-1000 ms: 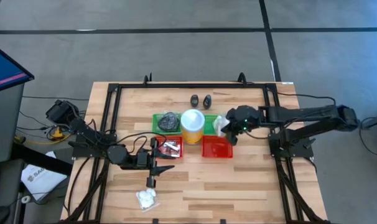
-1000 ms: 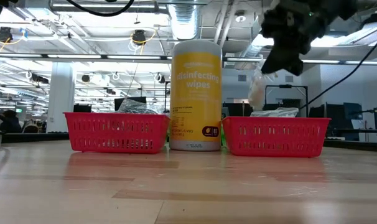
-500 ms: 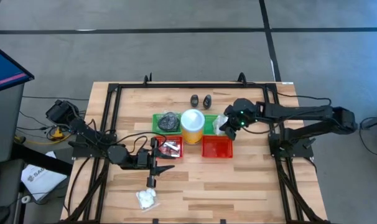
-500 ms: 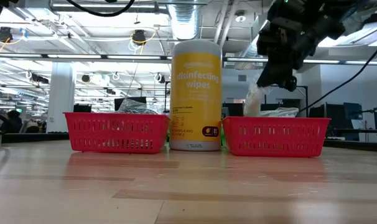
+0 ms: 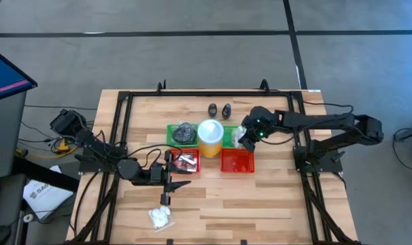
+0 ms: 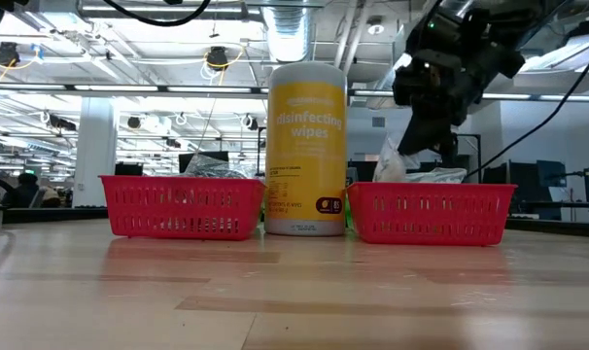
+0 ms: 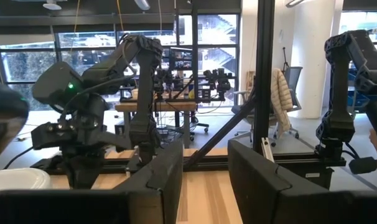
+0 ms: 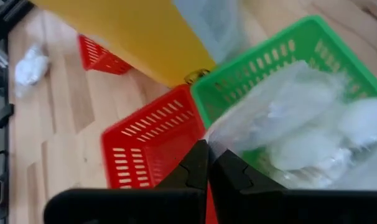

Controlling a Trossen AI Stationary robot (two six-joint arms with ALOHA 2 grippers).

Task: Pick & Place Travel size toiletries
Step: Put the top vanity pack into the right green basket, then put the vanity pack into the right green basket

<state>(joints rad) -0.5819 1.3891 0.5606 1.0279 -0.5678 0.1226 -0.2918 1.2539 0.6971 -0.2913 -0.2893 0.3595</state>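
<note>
Fingers of the right gripper point(image 5: 244, 138) are pinched together on a clear-wrapped white packet point(image 8: 288, 124), the right arm stretched across the table with its wrist tilted down over the green tray point(image 8: 263, 68) beside the yellow wipes cylinder point(image 5: 210, 137). The packet hangs into that tray; in the low view it shows just behind the red tray point(image 6: 431, 212). The left gripper point(image 5: 166, 182) hovers high near the table's front, fingers apart, another white packet point(image 5: 160, 216) lying nearby.
</note>
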